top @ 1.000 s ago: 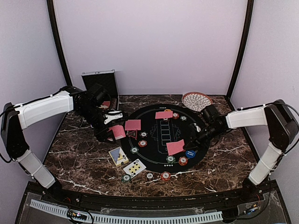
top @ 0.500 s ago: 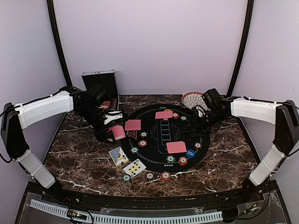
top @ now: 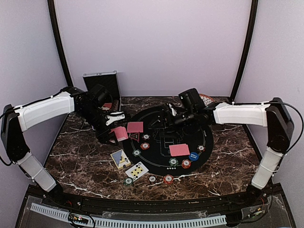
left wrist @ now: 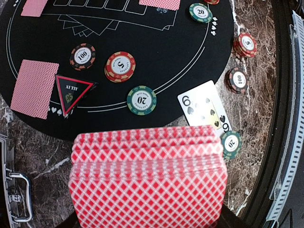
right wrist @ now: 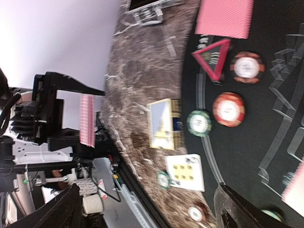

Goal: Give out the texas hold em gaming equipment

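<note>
Your left hand grips the card deck; your right hand is spread wide.
A red chip and the triangle marker lie beyond the deck on the mat.

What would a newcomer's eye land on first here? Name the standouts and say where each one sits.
First, the round black mat in the middle of the marble table, strewn with chips and red-backed cards. Next, the thick red-backed deck clamped in the left gripper at the mat's left edge. The right gripper hangs open over the mat's far side.
</note>
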Robot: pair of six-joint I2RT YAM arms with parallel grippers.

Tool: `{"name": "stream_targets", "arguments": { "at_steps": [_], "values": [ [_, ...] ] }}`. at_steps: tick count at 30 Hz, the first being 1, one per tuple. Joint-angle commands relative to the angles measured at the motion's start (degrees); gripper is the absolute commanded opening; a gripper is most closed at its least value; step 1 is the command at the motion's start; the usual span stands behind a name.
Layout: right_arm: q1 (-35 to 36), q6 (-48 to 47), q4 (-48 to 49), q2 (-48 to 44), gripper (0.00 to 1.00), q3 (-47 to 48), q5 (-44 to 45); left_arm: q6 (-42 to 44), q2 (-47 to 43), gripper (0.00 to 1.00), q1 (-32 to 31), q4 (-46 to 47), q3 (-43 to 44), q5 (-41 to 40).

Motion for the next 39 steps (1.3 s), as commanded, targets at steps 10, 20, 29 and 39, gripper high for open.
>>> {"name": "stream_targets", "arguments": {
  "at_steps": [10,20,29,39],
  "values": [
    [8.18,14.02,21.81,15.56,0.99,12.73,-7.62,-0.15,-0.72,0.0,0.26,-1.07,2.89,1.65],
    [10.0,15.46,22.71,20.63,0.93,17.27,-8.77,-0.18,-0.59,0.0,0.25,-1.09,3.41,1.93],
    [10.81,17.05,22.46,25.88,0.87,23.31,-8.29,-0.82,-0.02,0.0,0.26,-1.78,4.72,2.9],
    [10.05,15.65,18.45,27.59,0.78,24.14,-6.54,-0.67,-0.51,0.0,0.25,-2.24,4.75,2.8]
  ]
}}
